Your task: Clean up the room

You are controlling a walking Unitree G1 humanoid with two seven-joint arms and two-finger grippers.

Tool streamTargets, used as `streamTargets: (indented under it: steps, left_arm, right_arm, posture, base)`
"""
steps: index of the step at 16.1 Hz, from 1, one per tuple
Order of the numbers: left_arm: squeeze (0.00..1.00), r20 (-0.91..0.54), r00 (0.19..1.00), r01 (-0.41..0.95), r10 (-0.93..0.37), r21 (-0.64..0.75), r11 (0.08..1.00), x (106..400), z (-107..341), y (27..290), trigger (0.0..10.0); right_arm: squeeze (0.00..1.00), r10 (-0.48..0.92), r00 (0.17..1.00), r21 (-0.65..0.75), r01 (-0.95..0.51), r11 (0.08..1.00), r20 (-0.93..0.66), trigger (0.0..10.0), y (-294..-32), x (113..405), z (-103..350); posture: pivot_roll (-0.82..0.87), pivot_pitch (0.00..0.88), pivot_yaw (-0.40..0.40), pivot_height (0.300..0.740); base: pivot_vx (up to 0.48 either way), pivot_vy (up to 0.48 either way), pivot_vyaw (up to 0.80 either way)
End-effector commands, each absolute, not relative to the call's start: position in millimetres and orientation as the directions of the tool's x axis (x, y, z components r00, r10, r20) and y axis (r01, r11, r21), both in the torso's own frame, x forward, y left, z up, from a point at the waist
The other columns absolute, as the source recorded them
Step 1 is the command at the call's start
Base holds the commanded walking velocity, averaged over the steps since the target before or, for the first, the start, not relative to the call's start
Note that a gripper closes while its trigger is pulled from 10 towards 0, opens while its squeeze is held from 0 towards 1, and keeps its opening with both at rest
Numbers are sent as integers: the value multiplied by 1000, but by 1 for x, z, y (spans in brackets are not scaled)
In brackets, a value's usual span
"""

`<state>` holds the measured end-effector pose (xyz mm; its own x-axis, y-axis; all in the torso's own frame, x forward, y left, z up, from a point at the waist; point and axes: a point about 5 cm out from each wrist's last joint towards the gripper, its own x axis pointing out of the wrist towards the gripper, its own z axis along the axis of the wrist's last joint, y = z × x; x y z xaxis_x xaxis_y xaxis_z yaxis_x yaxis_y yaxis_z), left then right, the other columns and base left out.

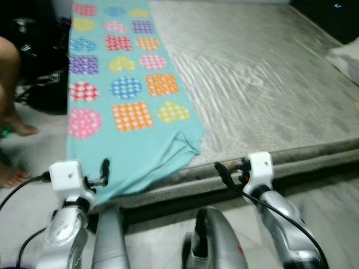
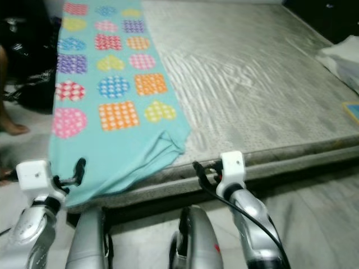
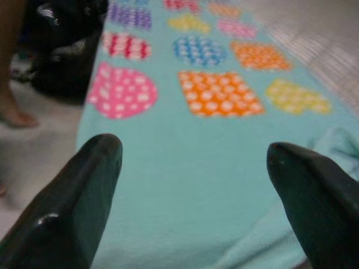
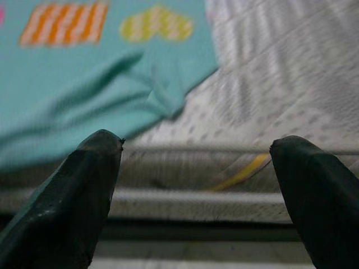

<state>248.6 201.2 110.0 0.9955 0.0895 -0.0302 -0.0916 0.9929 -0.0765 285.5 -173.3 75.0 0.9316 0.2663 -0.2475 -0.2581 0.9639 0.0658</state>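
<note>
A teal blanket point(image 1: 126, 95) is lying along the left side of a bare mattress point(image 1: 263, 84), its long axis running away from the robot, its near corner drooping over the mattress edge. Both the left claw point(image 3: 193, 185) and right claw point(image 4: 196, 179) are hovering spread apart at that edge. A person's bare feet point(image 1: 14, 151) are standing on the floor point(image 1: 33, 151) at left.

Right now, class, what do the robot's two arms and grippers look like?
Both arms are glossy silver, rounded segments. Each wrist ends in a white boxy block with a black cable looping back along the arm. The left gripper and right gripper each have two long, smooth black fingers with rounded tips. A small red mark sits lower down.
</note>
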Motion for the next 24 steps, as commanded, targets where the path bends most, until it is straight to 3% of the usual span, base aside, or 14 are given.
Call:
streamTargets:
  steps: [1, 6, 10, 14, 24]
  left_arm:
    - [0, -77, 991, -118, 112, -73, 990, 241, 99, 206, 10000]
    - [0, -72, 991, -123, 117, -76, 990, 242, 99, 206, 10000]
    - [0, -68, 990, -125, 120, -78, 989, 244, 100, 206, 10000]
    - [0, -60, 992, -115, 110, -87, 990, 245, 101, 205, 10000]
    - [0, -52, 994, -97, 92, -92, 991, 246, 101, 204, 10000]
  right_arm:
    - [0, 285, 930, 63, -277, 959, -234, 10000, -170, 290, 79]
    - [0, 290, 929, 48, -287, 957, -229, 10000, -169, 292, 80]
    - [0, 293, 930, 41, -291, 956, -221, 10000, -168, 293, 80]
    - [0, 291, 931, 44, -289, 956, -221, 10000, -168, 294, 80]
    - [0, 293, 930, 46, -290, 956, -223, 10000, -168, 296, 79]
  posture:
    - [-16, 211, -110, 575]
    - [-18, 212, -110, 575]
    - [-18, 214, -111, 575]
    - [-20, 215, -110, 575]
    - [-20, 214, -110, 575]
  base:
    - [0, 0, 0]
    - [0, 0, 0]
    - [0, 0, 800]
    - [0, 0, 0]
    - [301, 0, 0]
